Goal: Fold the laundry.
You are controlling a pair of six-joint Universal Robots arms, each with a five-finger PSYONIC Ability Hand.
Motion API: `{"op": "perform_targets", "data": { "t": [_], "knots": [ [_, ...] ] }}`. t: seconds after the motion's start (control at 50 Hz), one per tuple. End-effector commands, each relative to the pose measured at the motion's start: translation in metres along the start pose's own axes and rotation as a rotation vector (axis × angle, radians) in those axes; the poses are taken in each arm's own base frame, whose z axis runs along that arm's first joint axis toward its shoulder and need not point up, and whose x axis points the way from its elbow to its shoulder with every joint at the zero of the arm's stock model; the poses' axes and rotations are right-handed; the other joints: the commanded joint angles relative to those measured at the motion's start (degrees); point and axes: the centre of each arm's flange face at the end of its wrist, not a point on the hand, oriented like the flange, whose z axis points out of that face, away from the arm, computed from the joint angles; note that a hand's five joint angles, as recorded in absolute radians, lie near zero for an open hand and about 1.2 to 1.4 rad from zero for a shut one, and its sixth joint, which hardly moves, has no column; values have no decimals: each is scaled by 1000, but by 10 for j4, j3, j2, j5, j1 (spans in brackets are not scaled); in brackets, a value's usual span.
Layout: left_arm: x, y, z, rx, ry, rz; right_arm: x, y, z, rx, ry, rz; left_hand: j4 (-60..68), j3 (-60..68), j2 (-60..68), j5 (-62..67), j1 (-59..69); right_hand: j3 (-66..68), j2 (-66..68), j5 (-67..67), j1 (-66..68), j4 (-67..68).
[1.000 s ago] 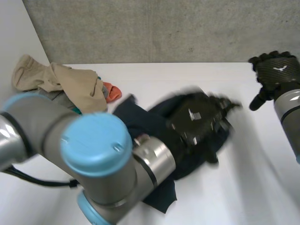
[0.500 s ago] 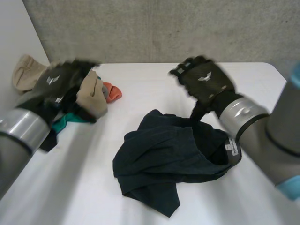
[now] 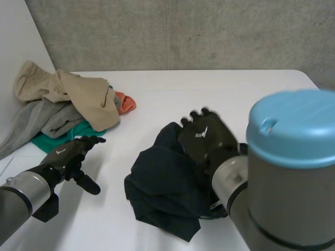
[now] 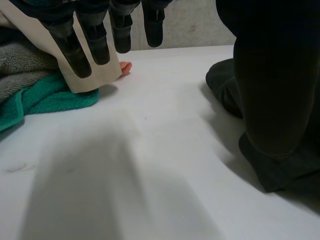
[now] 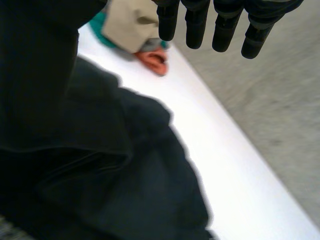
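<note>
A dark navy garment (image 3: 157, 183) lies crumpled in the middle of the white table (image 3: 220, 94). My right hand (image 3: 205, 138) hovers over its far right part, open, with straight fingers (image 5: 225, 25) past the cloth's edge; the garment (image 5: 125, 175) lies under the palm. My left hand (image 3: 70, 154) is open and empty, low over bare table to the left of the garment. Its fingers (image 4: 95, 40) point toward the laundry pile, with the navy garment (image 4: 222, 90) off to its side.
A laundry pile sits at the table's back left: a beige piece (image 3: 78, 94) on top, grey cloth (image 3: 36, 120), a green towel (image 3: 52, 141) and an orange item (image 3: 125, 102). A concrete wall stands behind the table. My right arm's blue-capped joint (image 3: 293, 130) fills the near right.
My left hand has come away from the pile to the table's front left. My right hand has moved from behind the navy garment to over it. The garment now lies more bunched.
</note>
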Motion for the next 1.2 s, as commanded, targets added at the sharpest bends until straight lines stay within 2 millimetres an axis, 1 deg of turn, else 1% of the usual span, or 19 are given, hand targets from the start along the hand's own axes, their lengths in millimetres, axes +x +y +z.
{"op": "perform_targets", "data": {
  "t": [0.02,0.1,0.24,0.28,0.34,0.4,0.42,0.46,0.54,0.58,0.66,0.82,0.92,1.02,1.12,1.14,1.16,1.18,1.2],
  "knots": [
    [-3,-8,-1,33,-15,4,36,-39,-20,118,95,46,-15,-21,-17,-28,-7,12,12,3,2,12],
    [-6,-15,0,58,-24,7,26,-39,-37,116,29,174,-15,-21,-17,-28,-7,12,12,3,2,12],
    [-9,-17,0,63,-32,-6,-15,3,-53,-70,-133,334,-15,-21,-17,-28,-7,3,4,-5,-7,3],
    [-9,-15,0,60,-31,-13,-33,18,-45,-82,-158,307,-15,-21,-17,-28,-7,3,4,-5,-7,3],
    [-10,-13,2,53,-27,-28,-42,33,-31,-88,-130,262,-15,-21,-17,-28,-7,10,10,1,0,10],
    [-9,-8,5,32,-17,-50,-46,51,-8,-100,-51,194,-15,-21,-17,-28,-7,157,158,149,147,157],
    [-9,-6,5,24,-15,-55,-45,53,2,-92,-3,175,-15,-21,-17,-28,-7,406,407,397,396,406],
    [-8,-4,7,16,-8,-62,-42,49,8,-66,43,172,-15,-21,-17,-28,-7,680,681,672,670,680],
    [-4,4,11,-13,19,-67,-34,25,3,29,82,190,-15,-21,-17,-28,-7,682,682,673,671,681],
    [-1,9,15,-33,43,-68,-24,1,-11,136,79,219,-15,-21,-17,-28,-7,682,682,673,671,681],
    [9,20,19,-73,97,-63,-4,-26,-31,272,78,242,-15,-21,-17,-28,-7,682,682,673,671,681],
    [47,38,33,-138,237,-53,7,-27,-37,280,57,254,-15,-21,-17,-28,-7,682,682,673,671,681],
    [63,42,43,-169,258,-122,13,-22,-36,253,75,264,195,189,194,182,203,682,682,673,671,681],
    [80,25,43,-137,340,-195,35,-25,-35,279,139,283,684,678,683,671,692,682,682,673,671,681],
    [82,-1,36,-52,348,-183,61,-25,-13,287,214,248,685,679,683,672,693,682,682,673,671,681],
    [74,-21,36,23,310,-173,71,-26,-4,291,239,224,685,679,683,672,693,682,682,673,671,681],
    [72,-30,36,57,299,-167,75,-28,0,299,250,218,685,679,683,672,693,682,682,673,671,681],
    [66,-55,37,153,268,-145,79,-31,5,310,263,212,685,679,683,672,693,682,682,673,671,681],
    [63,-69,37,210,252,-131,90,-39,13,350,297,206,685,679,683,672,693,682,682,673,671,681]
  ]
}}
